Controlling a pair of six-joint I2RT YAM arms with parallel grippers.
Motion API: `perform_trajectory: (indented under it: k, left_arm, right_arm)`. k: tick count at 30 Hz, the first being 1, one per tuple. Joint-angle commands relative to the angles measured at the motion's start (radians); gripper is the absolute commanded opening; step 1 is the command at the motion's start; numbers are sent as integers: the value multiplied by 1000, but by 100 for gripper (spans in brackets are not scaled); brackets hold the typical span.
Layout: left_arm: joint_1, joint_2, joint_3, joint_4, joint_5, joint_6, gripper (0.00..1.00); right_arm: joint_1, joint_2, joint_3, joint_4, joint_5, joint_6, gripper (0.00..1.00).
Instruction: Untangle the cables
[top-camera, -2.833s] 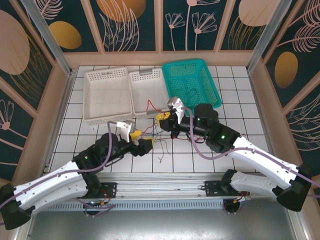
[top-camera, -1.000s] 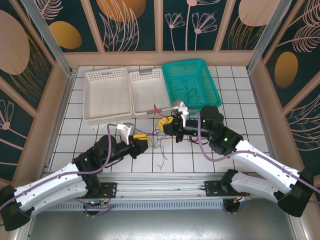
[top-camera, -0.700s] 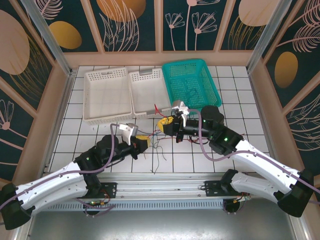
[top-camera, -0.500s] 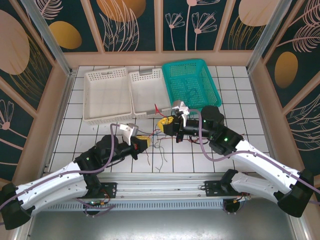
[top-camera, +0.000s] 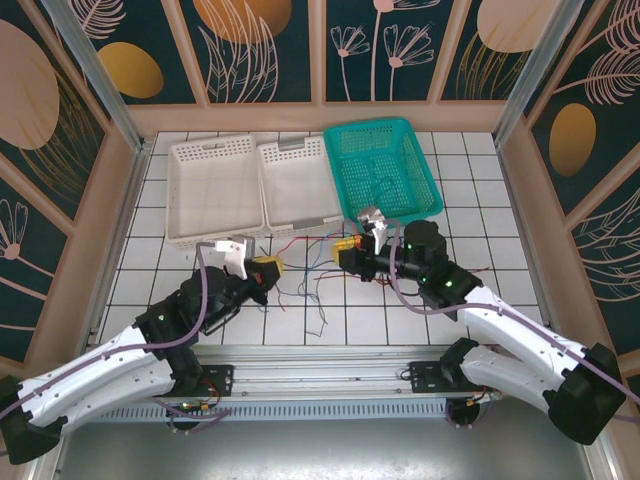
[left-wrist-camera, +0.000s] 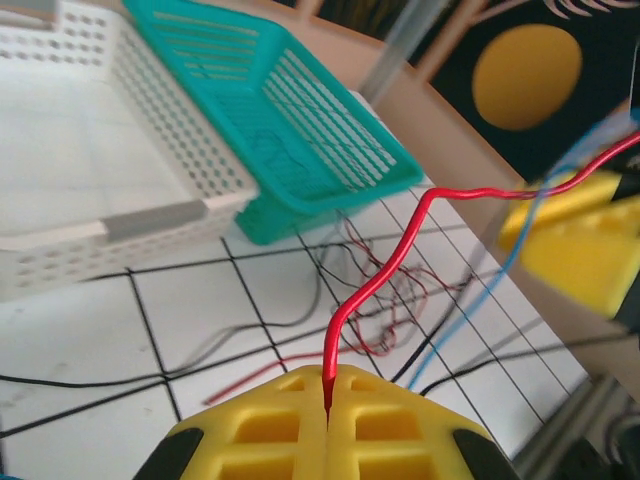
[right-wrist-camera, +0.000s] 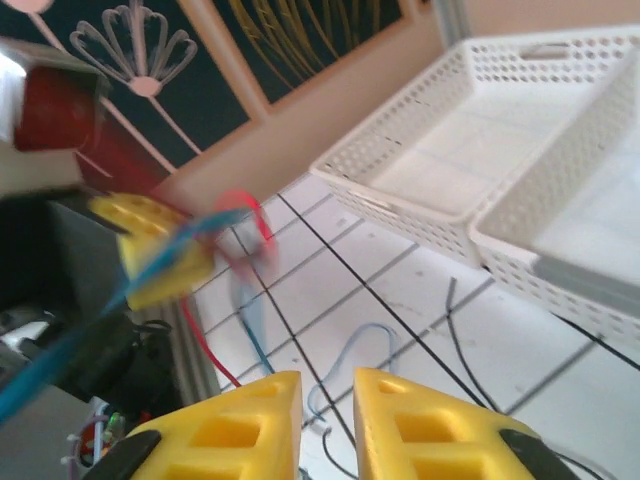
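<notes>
The cables (top-camera: 305, 268), hair-thin red, black and blue strands, lie in a loose snarl on the tiles between the two sets of fingers. One glossy red wire (left-wrist-camera: 329, 350) rises straight out of the seam of the left gripper (left-wrist-camera: 328, 378), whose ribbed yellow fingers are pressed together and pinching it. The wire kinks in soft bends and runs up and off to the right of those fingers. A pale blue wire (left-wrist-camera: 462, 310) slants beside it, just right of the fingertips, and black strands trail over the tiles ahead of them.

The right gripper (right-wrist-camera: 328, 390) has its blocky yellow fingers slightly apart, with a narrow gap between them and nothing in it. Blue and dark strands loop on the tiles just beyond its tips.

Past the left fingers stands a teal basket (left-wrist-camera: 290, 120) of slatted plastic, and left of it a white tray (left-wrist-camera: 90, 160) with perforated walls. The tiled table (top-camera: 480, 240) is white and glossy with dark grout lines.
</notes>
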Motion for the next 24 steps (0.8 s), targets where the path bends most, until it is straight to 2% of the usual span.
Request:
perform_trajectory:
  k: [1, 5, 10, 16, 24]
  left_arm:
    - [4, -3, 65, -85, -167, -50, 0]
    - [4, -13, 108, -103, -220, -51, 0]
    - [4, 15, 165, -131, -208, -45, 0]
    - [4, 65, 196, -132, -117, -58, 0]
    - [4, 80, 215, -125, -50, -85, 0]
  right_arm:
    - [-30, -4, -43, 60, -3, 41, 28]
    - [-52, -1, -79, 78, -10, 58, 29]
    - [-53, -7, -106, 111, -31, 68, 31]
    - [-50, -34, -164, 268, -67, 113, 47]
    - [45, 51, -151, 443, -18, 99, 54]
